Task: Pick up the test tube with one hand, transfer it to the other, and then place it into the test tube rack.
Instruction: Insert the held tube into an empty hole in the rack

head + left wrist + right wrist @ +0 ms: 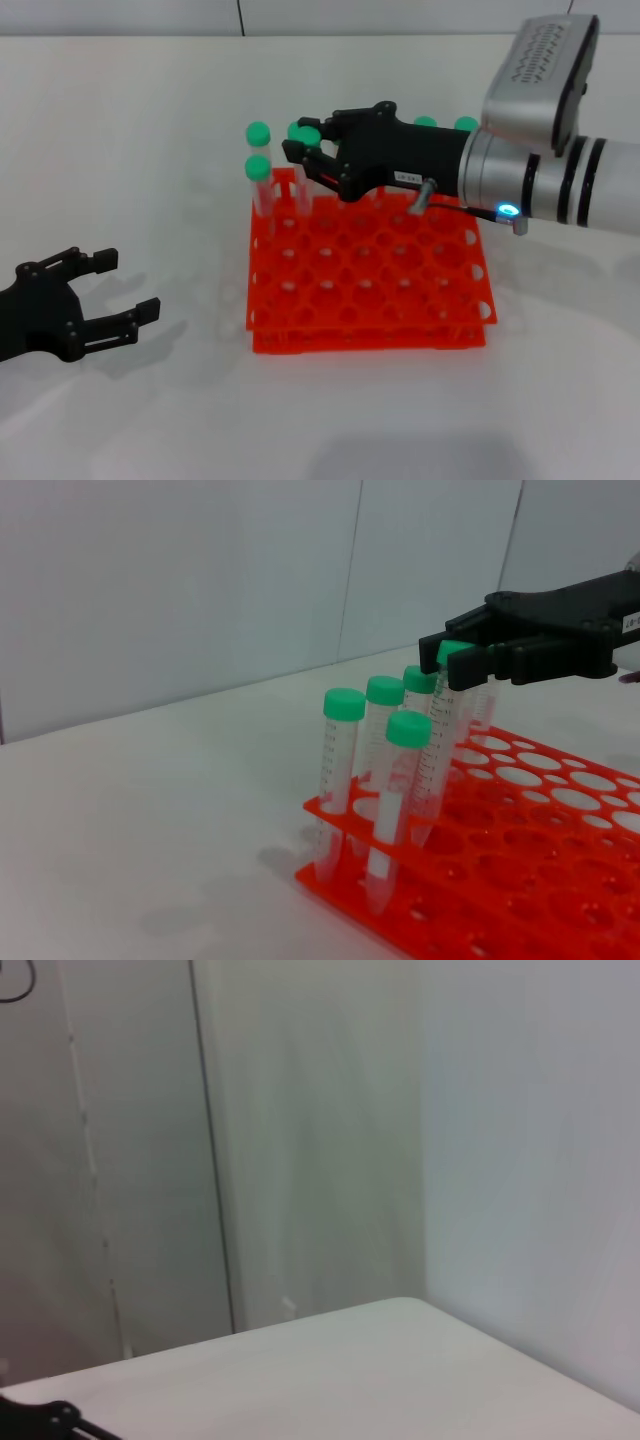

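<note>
White table, pale wall panels behind. Rack is sitting mid-table. Right gripper is hanging over the rack's far left corner, jaws closed on the tube just below its green cap, tube foot in a hole. Left gripper is being rested near the table's left edge, jaws wide, empty, well apart from the rack.

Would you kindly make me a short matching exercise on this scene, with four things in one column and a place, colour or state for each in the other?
Things:
1. left gripper
2. right gripper
3. rack
4. tube caps

Descriptions:
a. orange-red, with round holes
b. green
c. open, low beside the rack, holding nothing
d. over the rack's far corner, fingers around a capped tube

Pairs: 1-c, 2-d, 3-a, 4-b
</note>
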Robot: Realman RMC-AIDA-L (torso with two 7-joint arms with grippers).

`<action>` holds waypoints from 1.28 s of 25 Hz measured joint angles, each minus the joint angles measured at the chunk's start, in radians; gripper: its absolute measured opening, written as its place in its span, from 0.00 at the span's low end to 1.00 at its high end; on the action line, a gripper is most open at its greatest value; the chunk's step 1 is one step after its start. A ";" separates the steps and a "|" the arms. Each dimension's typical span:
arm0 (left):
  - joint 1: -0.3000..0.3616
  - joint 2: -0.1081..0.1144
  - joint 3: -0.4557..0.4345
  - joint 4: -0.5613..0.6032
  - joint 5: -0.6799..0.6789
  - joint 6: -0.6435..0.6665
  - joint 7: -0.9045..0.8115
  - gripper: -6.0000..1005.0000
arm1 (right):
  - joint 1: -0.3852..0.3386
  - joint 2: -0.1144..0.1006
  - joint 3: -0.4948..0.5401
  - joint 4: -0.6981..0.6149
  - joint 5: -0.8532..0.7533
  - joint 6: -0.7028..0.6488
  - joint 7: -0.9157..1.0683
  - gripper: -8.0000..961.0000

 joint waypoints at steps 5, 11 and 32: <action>-0.004 0.000 -0.003 -0.008 0.000 0.000 0.007 0.87 | 0.026 -0.001 -0.016 0.012 -0.001 0.001 0.000 0.27; -0.004 -0.001 -0.003 -0.008 0.000 0.000 0.011 0.87 | 0.041 0.000 -0.021 0.027 -0.002 0.003 0.000 0.27; -0.010 0.002 -0.003 -0.008 0.000 -0.015 0.012 0.87 | 0.041 -0.002 -0.013 0.030 0.004 0.016 -0.014 0.29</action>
